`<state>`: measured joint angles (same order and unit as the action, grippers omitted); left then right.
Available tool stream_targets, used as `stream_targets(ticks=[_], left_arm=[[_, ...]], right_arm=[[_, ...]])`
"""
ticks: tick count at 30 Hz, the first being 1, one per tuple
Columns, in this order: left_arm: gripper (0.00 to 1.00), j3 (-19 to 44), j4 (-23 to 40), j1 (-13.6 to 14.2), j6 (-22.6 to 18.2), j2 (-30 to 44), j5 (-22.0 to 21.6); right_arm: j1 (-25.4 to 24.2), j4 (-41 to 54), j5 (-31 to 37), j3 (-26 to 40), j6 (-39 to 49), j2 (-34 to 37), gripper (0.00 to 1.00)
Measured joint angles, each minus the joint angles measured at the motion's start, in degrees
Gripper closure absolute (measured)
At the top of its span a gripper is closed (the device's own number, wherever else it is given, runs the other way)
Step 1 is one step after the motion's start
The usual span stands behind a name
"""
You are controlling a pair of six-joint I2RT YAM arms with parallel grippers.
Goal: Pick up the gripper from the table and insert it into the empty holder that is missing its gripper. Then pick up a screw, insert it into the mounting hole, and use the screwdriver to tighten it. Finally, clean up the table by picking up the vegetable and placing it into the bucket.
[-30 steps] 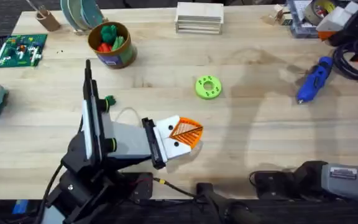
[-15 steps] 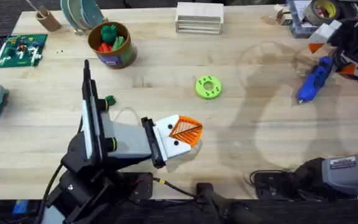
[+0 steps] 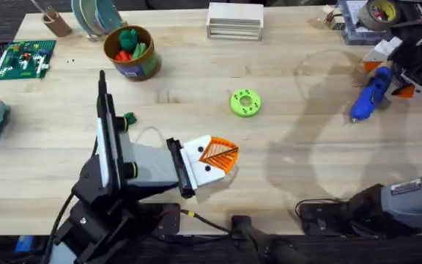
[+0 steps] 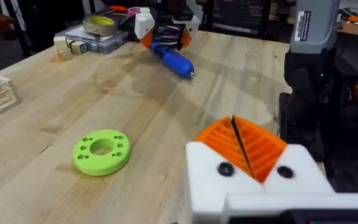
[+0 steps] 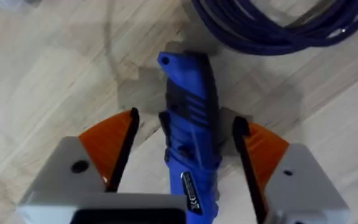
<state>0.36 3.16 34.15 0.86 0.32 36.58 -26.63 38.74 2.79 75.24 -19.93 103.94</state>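
Two orange fingers closed together on left tool [image 3: 222, 155], near green disc [image 3: 245, 103]. Right tool [image 5: 182, 146] open astride screwdriver [image 3: 370, 93], far right of disc; tightening probably pending. Vegetable [image 3: 128, 119] not yet in bucket [image 3: 131, 53].

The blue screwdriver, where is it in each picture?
Overhead: the screwdriver lies at the table's far right, under the right tool.
Left wrist: screwdriver far across the table, beyond the green disc.
Right wrist: screwdriver between the open orange pads.
Shared landmark: the right tool around it.
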Motion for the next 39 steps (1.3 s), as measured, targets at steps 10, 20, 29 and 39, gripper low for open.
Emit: stream_targets(ticks=[10,20,29,39], left_arm=[[0.996,0.0,0.0,0.0,0.0,0.0,-0.01],[0.997,0.0,0.0,0.0,0.0,-0.02,-0.01],[0.997,0.0,0.0,0.0,0.0,0.0,0.02],[0.997,0.0,0.02,0.0,0.0,0.0,0.02]], right_arm=[[-0.32,-1.06,-0.75,-0.02,5.67,3.24,0.011],[-0.73,-1.5,-0.75,-0.02,7.81,4.32,0.008],[-0.73,-1.05,-0.44,0.0,8.64,4.92,0.049],[-0.99,-1.03,0.43,0.0,8.86,4.93,0.218]])
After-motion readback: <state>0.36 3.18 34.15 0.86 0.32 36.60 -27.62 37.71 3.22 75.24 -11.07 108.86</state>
